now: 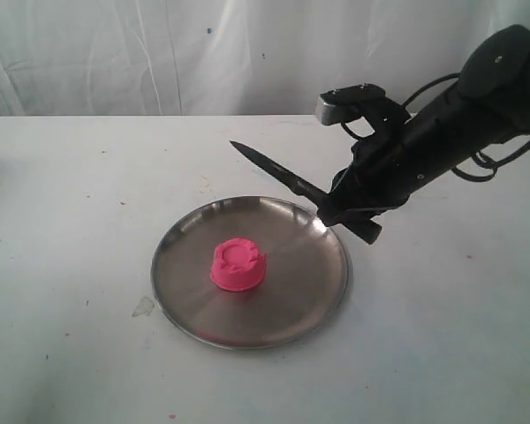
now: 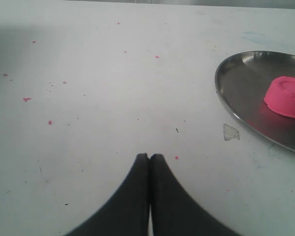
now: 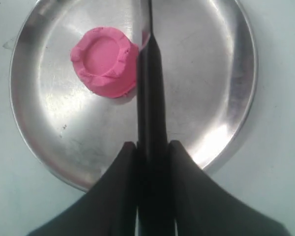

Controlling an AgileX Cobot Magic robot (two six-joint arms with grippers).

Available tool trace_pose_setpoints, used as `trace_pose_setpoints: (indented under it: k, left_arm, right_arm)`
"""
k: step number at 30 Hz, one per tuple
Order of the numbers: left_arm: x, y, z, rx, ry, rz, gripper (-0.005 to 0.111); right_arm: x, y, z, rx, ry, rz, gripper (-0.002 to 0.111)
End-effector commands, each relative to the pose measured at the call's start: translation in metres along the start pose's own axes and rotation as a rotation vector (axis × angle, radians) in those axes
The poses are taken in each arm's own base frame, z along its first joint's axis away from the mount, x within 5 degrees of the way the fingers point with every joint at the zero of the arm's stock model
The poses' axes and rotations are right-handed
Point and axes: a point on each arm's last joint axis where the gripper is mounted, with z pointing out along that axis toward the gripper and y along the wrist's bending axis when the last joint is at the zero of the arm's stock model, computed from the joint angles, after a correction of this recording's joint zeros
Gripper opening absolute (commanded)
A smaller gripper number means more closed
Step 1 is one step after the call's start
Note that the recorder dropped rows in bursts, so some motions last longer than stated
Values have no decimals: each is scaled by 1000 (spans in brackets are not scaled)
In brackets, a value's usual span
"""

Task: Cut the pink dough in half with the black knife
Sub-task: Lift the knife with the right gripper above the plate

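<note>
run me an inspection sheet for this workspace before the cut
surface: white table, speckled pink
job's things: pink dough whole, uncut, on steel plate; black knife lifted over the plate, clear of the dough
clutter: pink crumbs; small pale scrap beside the plate
tools: right tool shut on the knife handle; left tool shut, empty, over bare table
cables: black cables looping off the right arm
surroundings: white sheet backdrop
</note>
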Motion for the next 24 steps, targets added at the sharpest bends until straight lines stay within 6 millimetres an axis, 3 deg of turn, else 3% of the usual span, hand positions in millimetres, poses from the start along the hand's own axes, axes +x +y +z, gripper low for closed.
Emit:
trace_pose_setpoints:
  k: [1, 14, 24]
  left_arm:
    - [0, 0, 0, 0, 2, -7, 0]
    - [0, 0, 0, 0, 2, -7, 0]
    - [0, 0, 0, 0, 2, -7, 0]
  right_arm:
    - [-2, 23, -16, 68, 4, -68, 0]
    - [32, 58, -7, 138, 55, -84, 0]
    - [37, 88, -24, 220, 7, -140, 0]
